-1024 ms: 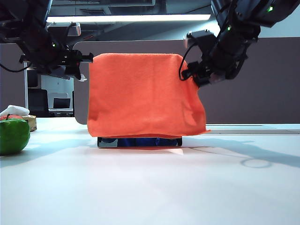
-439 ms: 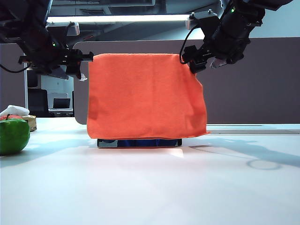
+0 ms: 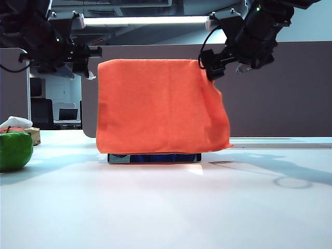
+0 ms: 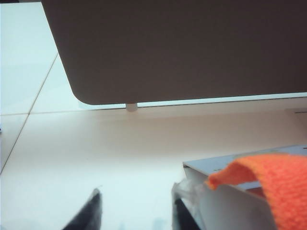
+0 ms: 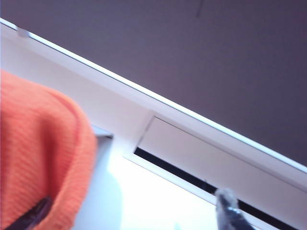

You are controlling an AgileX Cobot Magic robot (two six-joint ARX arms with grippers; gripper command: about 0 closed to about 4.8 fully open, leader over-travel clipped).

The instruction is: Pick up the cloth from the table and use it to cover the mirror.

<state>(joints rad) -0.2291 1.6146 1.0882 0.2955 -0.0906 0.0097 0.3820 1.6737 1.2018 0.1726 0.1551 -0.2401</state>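
The cloth drapes over the mirror on the table.

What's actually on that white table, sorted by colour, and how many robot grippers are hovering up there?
Orange: 1, the soft orange towel cloth draped over the upright mirror with its dark base strip
Green: 1, green bell pepper
White: 1, small white rag
Black: 2, left gripper and right gripper, both open beside the cloth's top corners
Total: 6, counting the mirror

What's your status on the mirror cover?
Left gripper open, off the cloth's left top corner. Right gripper open, at its right top corner. Cloth draped over the mirror, only its base showing. Nothing in the way.
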